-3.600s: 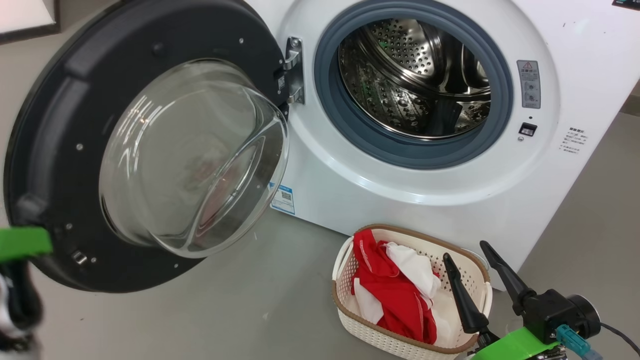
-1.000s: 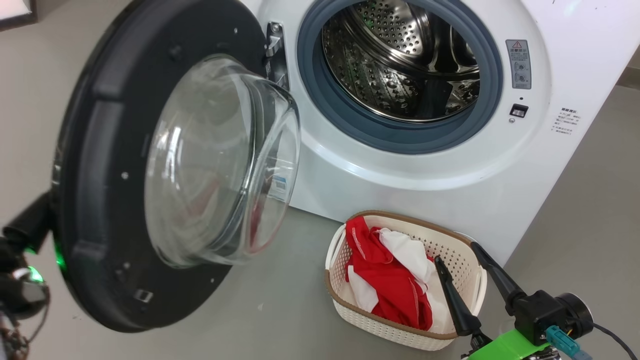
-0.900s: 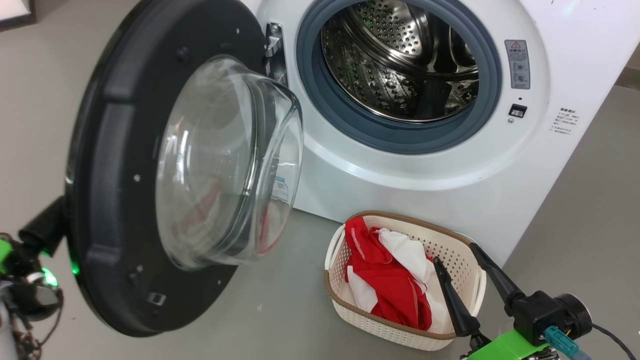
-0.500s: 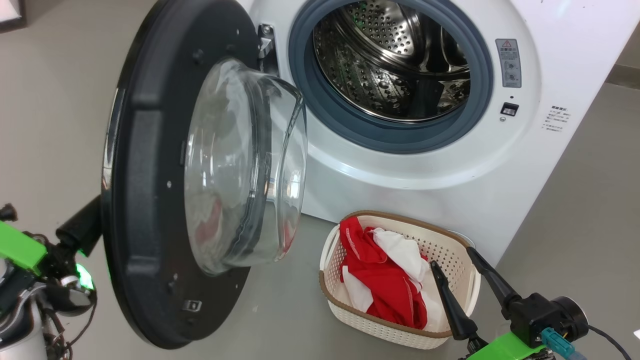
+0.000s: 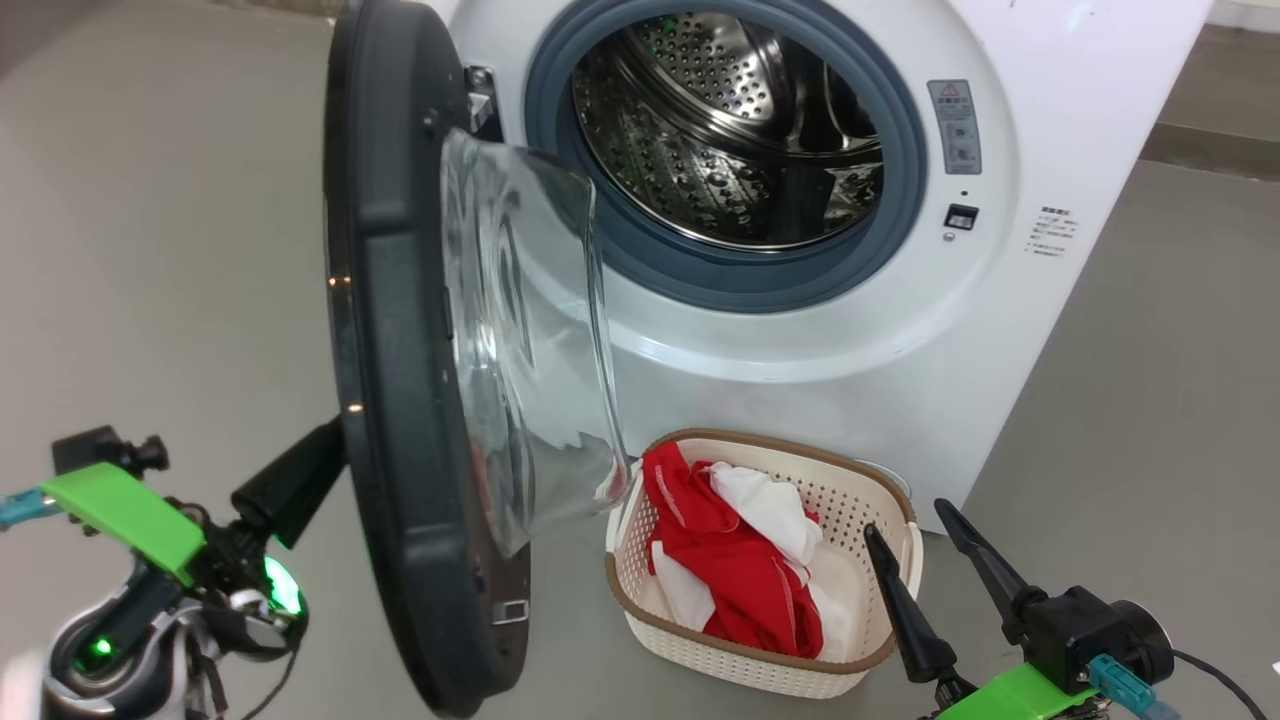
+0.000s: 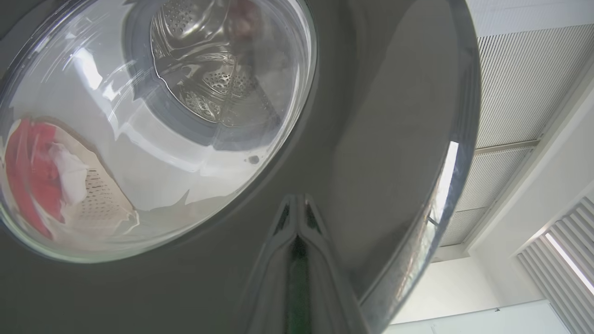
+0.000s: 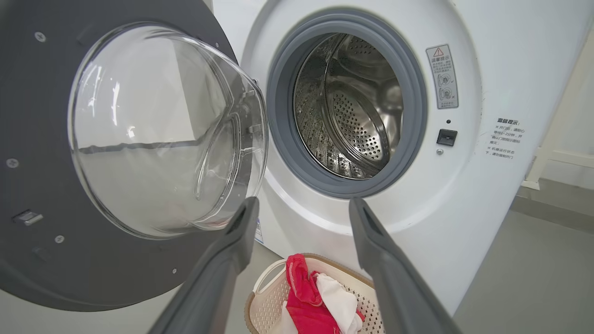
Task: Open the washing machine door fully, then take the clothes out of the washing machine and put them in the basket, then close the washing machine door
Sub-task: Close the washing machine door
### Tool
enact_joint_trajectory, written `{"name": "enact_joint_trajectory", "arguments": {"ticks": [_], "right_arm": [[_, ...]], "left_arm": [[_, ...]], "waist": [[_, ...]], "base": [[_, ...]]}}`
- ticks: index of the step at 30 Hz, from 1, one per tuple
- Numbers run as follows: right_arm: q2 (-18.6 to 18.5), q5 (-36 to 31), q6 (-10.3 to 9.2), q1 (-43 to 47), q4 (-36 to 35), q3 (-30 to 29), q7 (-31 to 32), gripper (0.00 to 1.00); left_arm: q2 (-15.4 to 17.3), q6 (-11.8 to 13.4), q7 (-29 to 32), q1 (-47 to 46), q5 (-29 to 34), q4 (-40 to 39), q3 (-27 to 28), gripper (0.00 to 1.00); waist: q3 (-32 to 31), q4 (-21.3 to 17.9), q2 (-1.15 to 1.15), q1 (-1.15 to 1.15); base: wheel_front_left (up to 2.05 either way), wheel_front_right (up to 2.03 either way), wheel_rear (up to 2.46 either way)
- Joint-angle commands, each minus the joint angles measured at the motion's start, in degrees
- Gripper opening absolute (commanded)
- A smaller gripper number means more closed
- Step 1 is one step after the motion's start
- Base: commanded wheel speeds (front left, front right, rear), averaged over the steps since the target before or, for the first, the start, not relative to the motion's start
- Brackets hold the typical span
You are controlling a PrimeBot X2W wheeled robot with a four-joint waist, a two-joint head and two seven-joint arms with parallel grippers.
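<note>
The washing machine (image 5: 800, 340) stands with its steel drum (image 5: 720, 130) bare. The washing machine door (image 5: 390, 300) is half open, edge-on to my head, its glass bowl (image 5: 530, 330) facing the opening. My left gripper (image 5: 330, 440) is shut, its tip pressed on the door's glossy black outer rim (image 6: 371, 116); the shut fingertips (image 6: 297, 200) touch that rim. The clothes (image 5: 730, 560), red and white, lie in the basket (image 5: 760, 670) on the floor before the machine. My right gripper (image 5: 912, 525) hangs open beside the basket's right end, holding nothing.
Grey floor spreads to the left of the door and to the right of the machine. In the right wrist view my right gripper (image 7: 304, 204) points at the opening, with the door (image 7: 37, 139) at left and the basket (image 7: 264, 301) and the clothes (image 7: 306, 297) below.
The door has swung from wide open toward the machine, now about half open, with my shut left gripper following behind its outer face. The head camera shifted. The right gripper stayed put.
</note>
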Motion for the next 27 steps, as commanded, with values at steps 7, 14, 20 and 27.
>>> {"name": "enact_joint_trajectory", "arguments": {"ticks": [7, 14, 20, 27], "right_arm": [[-0.4, 0.5, 0.26, -1.7, -1.1, 1.6, -0.5, 1.00], [-0.4, 0.4, 0.26, -2.2, -1.1, 1.6, -0.5, 1.00], [-0.4, 0.3, 0.26, -3.0, -1.0, 1.5, -0.5, 1.00], [-0.4, 0.0, 0.26, -3.4, -1.1, 1.2, -0.5, 1.00]], "left_arm": [[0.9, 0.7, -3.2, 0.7, -2.4, -3.6, -3.3, 0.00], [0.9, 0.7, -6.1, 0.7, -4.4, -3.8, -6.5, 0.00], [0.9, -0.2, -8.0, -0.6, -6.5, -2.2, -7.9, 0.00], [0.9, -1.7, -9.3, -2.0, -8.2, -0.8, -8.8, 0.00]], "waist": [[-0.3, -2.0, 0.00, 0.00], [0.1, -4.0, 0.00, 0.00], [1.0, -6.5, 0.00, 0.00], [2.0, -9.5, 0.00, 0.00]], "base": [[0.00, 0.00, 0.00], [0.00, 0.00, 0.00], [0.00, 0.00, 0.00], [0.00, 0.00, 0.00]]}}
